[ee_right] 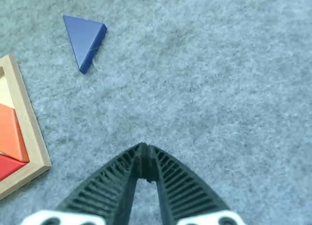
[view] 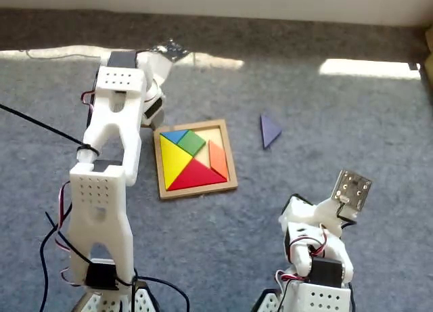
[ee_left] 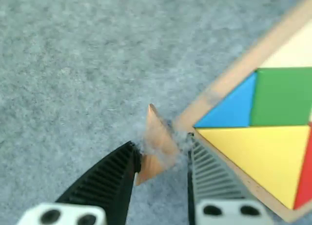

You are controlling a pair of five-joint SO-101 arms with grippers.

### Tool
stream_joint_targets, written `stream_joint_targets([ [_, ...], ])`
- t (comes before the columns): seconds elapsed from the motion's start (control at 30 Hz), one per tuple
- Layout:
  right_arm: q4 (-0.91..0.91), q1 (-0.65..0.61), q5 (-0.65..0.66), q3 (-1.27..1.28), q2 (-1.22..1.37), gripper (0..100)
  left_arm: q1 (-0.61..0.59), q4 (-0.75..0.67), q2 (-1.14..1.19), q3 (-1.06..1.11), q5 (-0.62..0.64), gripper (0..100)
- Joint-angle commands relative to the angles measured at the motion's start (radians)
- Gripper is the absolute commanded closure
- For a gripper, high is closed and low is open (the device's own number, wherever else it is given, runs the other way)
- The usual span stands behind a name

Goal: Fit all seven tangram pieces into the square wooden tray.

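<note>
The square wooden tray (view: pixel 197 190) lies mid-carpet holding a blue triangle (view: pixel 174 135), a green square (view: pixel 191 143), a yellow triangle (view: pixel 173 161), a red triangle (view: pixel 196 173) and an orange piece (view: pixel 218 158). My left gripper (ee_left: pixel 163 161) is at the tray's far-left outer corner (ee_left: pixel 229 76), shut on a small tan-orange triangle (ee_left: pixel 155 144) that it is carrying. A dark blue triangle (view: pixel 269 130) (ee_right: pixel 84 37) lies loose on the carpet to the right of the tray. My right gripper (ee_right: pixel 145 161) is shut and holds nothing, well short of that triangle.
Grey carpet covers the floor. The left arm (view: pixel 111 143) stretches along the tray's left side. The right arm (view: pixel 314 248) sits folded at the near right. Bare pale wood (view: pixel 211 135) shows in the tray's far-right part. A tray edge (ee_right: pixel 29 127) borders the right wrist view.
</note>
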Motion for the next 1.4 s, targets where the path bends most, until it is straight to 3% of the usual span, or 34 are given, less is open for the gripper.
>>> stream_joint_targets([
  [0.0,0.004,0.008,0.005,0.116,-0.018,99.5,0.079,0.133,-0.143,-0.05,-0.028,89],
  [0.2,0.004,0.008,0.005,0.116,-0.018,99.5,0.137,0.166,-0.275,0.016,-0.031,93],
  [0.47,0.004,0.008,0.005,0.116,-0.018,99.5,0.291,0.161,-0.473,0.34,-0.13,96],
  [0.67,0.004,0.008,0.005,0.116,-0.018,99.5,0.374,-0.021,-0.579,0.607,-0.133,96],
  [0.83,-0.008,0.028,0.003,0.116,-0.018,99.5,0.43,-0.204,-0.634,0.826,-0.242,96],
  [0.93,-0.013,0.03,0.003,0.116,-0.018,99.5,0.456,-0.239,-0.673,0.9,-0.278,96],
  [1.17,-0.013,0.03,0.003,0.116,-0.018,99.5,0.443,-0.25,-0.754,0.957,-0.307,83],
  [1.37,-0.015,0.03,0.005,0.116,-0.018,99.5,0.403,-0.25,-0.809,0.957,-0.305,83],
])
